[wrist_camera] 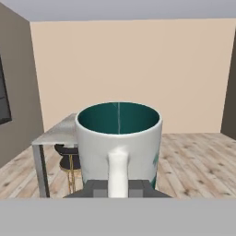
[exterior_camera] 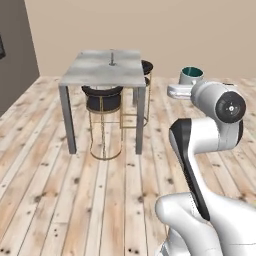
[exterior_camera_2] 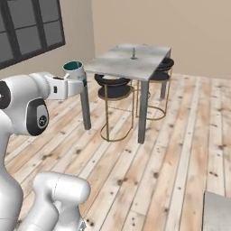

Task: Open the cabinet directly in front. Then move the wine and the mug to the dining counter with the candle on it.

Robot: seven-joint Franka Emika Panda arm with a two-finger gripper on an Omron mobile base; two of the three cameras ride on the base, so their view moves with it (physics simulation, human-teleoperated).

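Observation:
A short white mug (wrist_camera: 118,138) with a teal inside stands upright in my gripper (wrist_camera: 118,190), which is shut on the mug's handle. From the base, the mug (exterior_camera: 191,75) (exterior_camera_2: 74,68) hangs in the air at the end of my arm, right of and nearer than the dining counter (exterior_camera: 95,72) (exterior_camera_2: 118,61). This is a grey-white marble slab on thin grey legs. A small candle (exterior_camera: 112,61) (exterior_camera_2: 133,54) stands near its middle. In the hand view the counter (wrist_camera: 57,133) lies behind the mug, to the left. The wine and the cabinet are out of view.
Two black-seated stools with gold wire frames (exterior_camera: 102,102) (exterior_camera: 146,67) are tucked under the counter. Wooden floor stretches between my base and the counter. A dark window (exterior_camera_2: 27,27) is on the left wall. A grey slab corner (exterior_camera_2: 217,211) shows low on the right.

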